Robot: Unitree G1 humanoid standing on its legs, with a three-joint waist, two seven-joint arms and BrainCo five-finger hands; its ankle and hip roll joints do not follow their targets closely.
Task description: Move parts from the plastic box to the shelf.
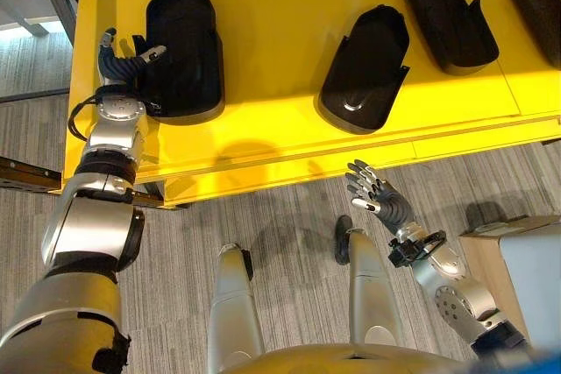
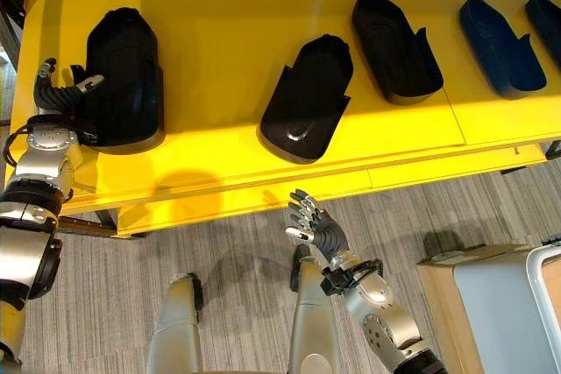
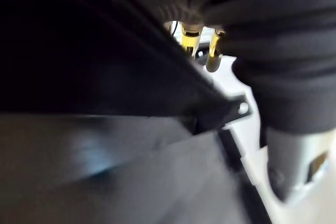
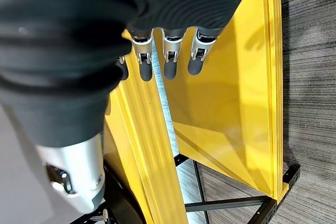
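The shelf (image 2: 219, 59) is smooth yellow and a bit shiny. The parts (image 2: 308, 98) on it look like black plastic, one blue — mostly dull. The floor (image 2: 237, 251) is grey carpet — rough and stripy.

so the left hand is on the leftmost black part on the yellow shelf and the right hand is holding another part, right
Not quite. The right hand holds nothing: the right eye view shows it open over the floor, in front of the yellow shelf. The left hand is on the leftmost black part, as you said.

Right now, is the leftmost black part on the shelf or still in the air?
On the shelf: the black part lies flat, left robot hand against its side.
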